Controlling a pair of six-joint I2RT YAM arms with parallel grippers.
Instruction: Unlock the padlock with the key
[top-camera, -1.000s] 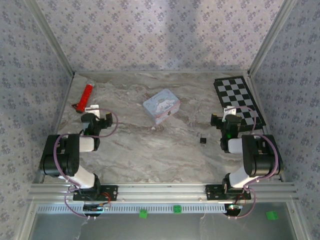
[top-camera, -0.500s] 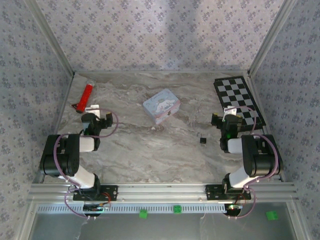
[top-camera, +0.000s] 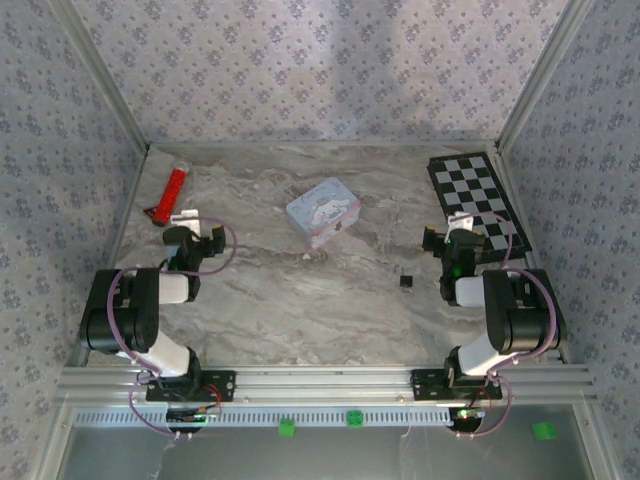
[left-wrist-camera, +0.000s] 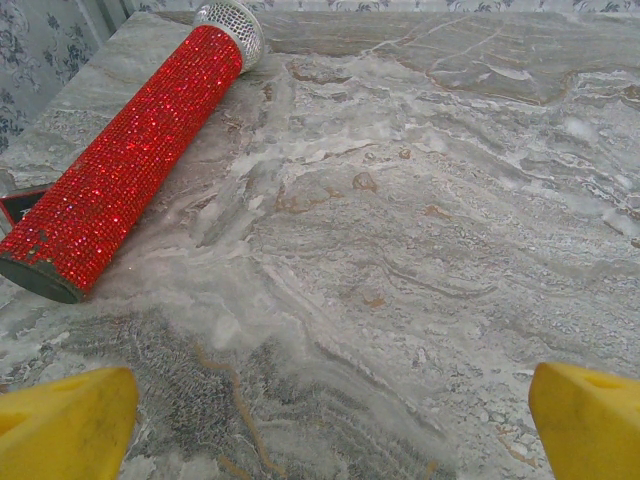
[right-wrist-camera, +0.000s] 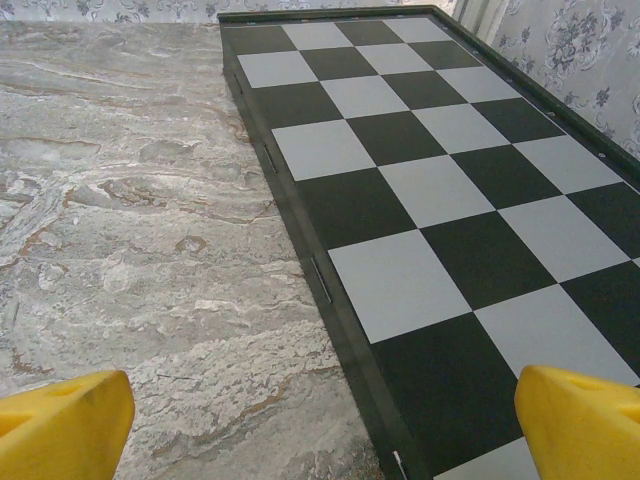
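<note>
Padlock (top-camera: 406, 281) sits free on the worktop (top-camera: 300, 310), near the right claw (top-camera: 459, 222) — it and the left claw (top-camera: 183, 217) both gape wide, empty, arms folded back, apparently because no reach has begun.

Red glittery stick (top-camera: 176, 187) far left, pastel cartoon tin (top-camera: 323, 211) centre, chessboard (top-camera: 478, 195) far right

Change record, overhead view: I log no shift in any item. Left gripper (top-camera: 186, 222), right gripper (top-camera: 457, 228), padlock (top-camera: 406, 281), pastel blue tin (top-camera: 323, 211), red glitter microphone (top-camera: 173, 190) and chessboard (top-camera: 478, 195) sit where I had them a second ago. Jaw spread on both arms: unaltered.
</note>
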